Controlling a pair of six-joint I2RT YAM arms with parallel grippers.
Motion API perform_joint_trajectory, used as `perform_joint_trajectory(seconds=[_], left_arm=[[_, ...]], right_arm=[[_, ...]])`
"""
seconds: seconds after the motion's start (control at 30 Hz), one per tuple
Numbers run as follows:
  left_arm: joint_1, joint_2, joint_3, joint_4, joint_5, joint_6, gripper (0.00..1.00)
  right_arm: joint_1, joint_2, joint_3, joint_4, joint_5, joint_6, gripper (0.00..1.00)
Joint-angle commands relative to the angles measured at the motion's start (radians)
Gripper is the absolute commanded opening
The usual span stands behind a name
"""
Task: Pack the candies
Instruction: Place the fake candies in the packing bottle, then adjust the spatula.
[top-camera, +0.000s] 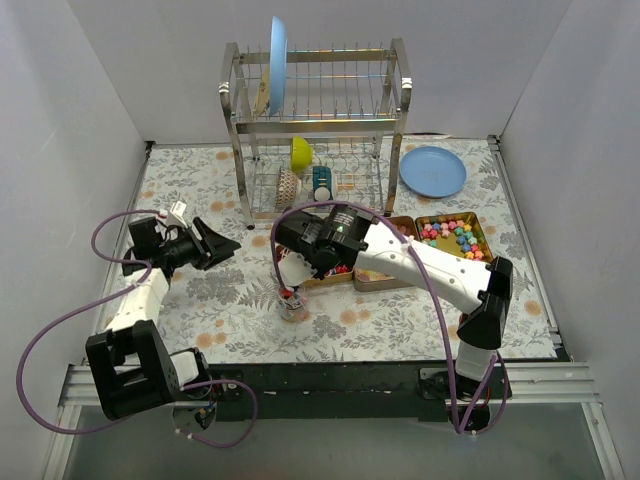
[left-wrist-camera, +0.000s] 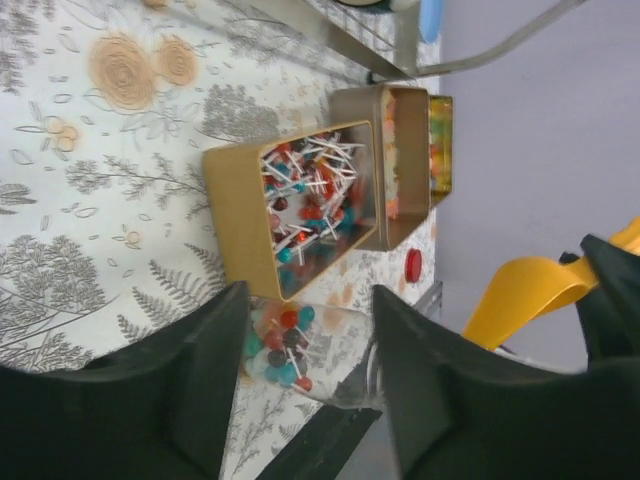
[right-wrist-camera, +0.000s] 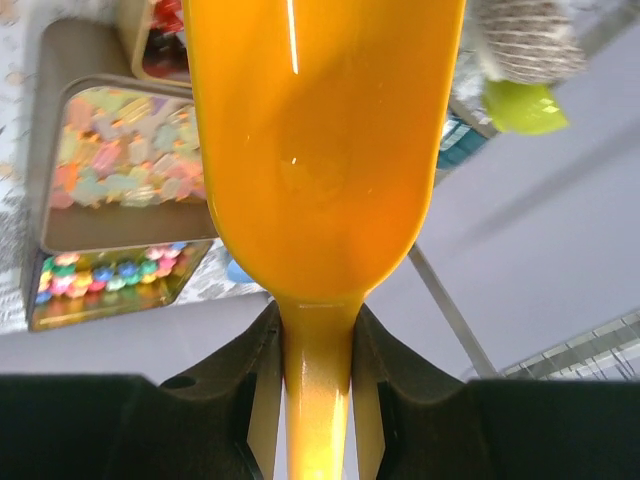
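Note:
A clear jar (top-camera: 293, 302) partly filled with lollipop candies (left-wrist-camera: 280, 345) stands on the floral cloth. Behind it are three gold tins: lollipops (left-wrist-camera: 300, 205), pale candies (right-wrist-camera: 120, 160) and bright multicoloured candies (top-camera: 452, 236). My left gripper (top-camera: 225, 245) is open, left of the jar and apart from it. In the left wrist view the jar shows between the left gripper's (left-wrist-camera: 310, 300) fingers, farther off. My right gripper (right-wrist-camera: 315, 380) is shut on the handle of the orange-yellow scoop (right-wrist-camera: 320, 150), and the right gripper (top-camera: 295, 265) hangs high above the lollipop tin.
A metal dish rack (top-camera: 315, 130) stands at the back with a blue plate (top-camera: 278, 50), a yellow-green cup (top-camera: 301, 152) and a teal item (top-camera: 322, 182). Another blue plate (top-camera: 433, 170) lies back right. A red lid (left-wrist-camera: 413, 265) lies near the tins. White walls enclose the table.

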Motion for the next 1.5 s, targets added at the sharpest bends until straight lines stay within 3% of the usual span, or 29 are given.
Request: perform_joint_trajectory(seconds=[0.0,0.03,0.07,0.2,0.37,0.57,0.77,0.93,0.97,1.07,1.2,1.33,1.47], left_arm=[[0.004,-0.046,-0.032,0.095,0.179,-0.049,0.16],[0.004,-0.047,-0.049,0.154,0.207,-0.071,0.03],[0.004,-0.053,-0.055,0.188,0.266,-0.127,0.0],[-0.024,-0.058,-0.097,0.386,0.359,-0.275,0.0],[-0.076,-0.043,-0.085,0.414,0.397,-0.296,0.0],[-0.093,0.014,-0.069,0.415,0.367,-0.302,0.0],[-0.094,0.091,-0.048,0.415,0.331,-0.29,0.0],[-0.096,0.143,-0.031,0.415,0.319,-0.272,0.0],[-0.096,0.148,-0.022,0.412,0.322,-0.266,0.0],[-0.094,0.152,0.019,0.342,0.324,-0.227,0.0],[-0.091,0.132,0.064,0.17,0.264,-0.09,0.0],[-0.091,0.152,0.034,0.032,0.037,-0.039,0.0],[-0.09,0.215,-0.009,-0.009,-0.075,-0.014,0.0]], right_arm=[[-0.018,0.016,0.17,0.011,-0.013,-0.055,0.01],[-0.035,0.024,0.182,0.008,-0.022,-0.024,0.01],[-0.044,0.042,0.182,-0.003,-0.029,-0.001,0.01],[-0.102,0.085,0.162,0.001,-0.127,0.082,0.01],[-0.127,0.153,0.184,0.052,-0.168,0.107,0.01],[-0.109,0.251,0.343,0.066,-0.207,0.122,0.01],[-0.092,0.238,0.463,0.084,-0.323,0.119,0.01],[-0.096,0.058,0.267,0.181,-0.546,0.093,0.01],[-0.096,0.002,0.163,0.208,-0.546,0.085,0.01],[-0.119,-0.025,0.089,0.212,-0.504,0.088,0.01],[-0.217,-0.005,0.119,0.146,-0.474,0.099,0.01],[-0.294,0.032,0.113,0.065,-0.376,0.074,0.01],[-0.32,0.088,0.102,0.006,-0.297,0.058,0.01]])
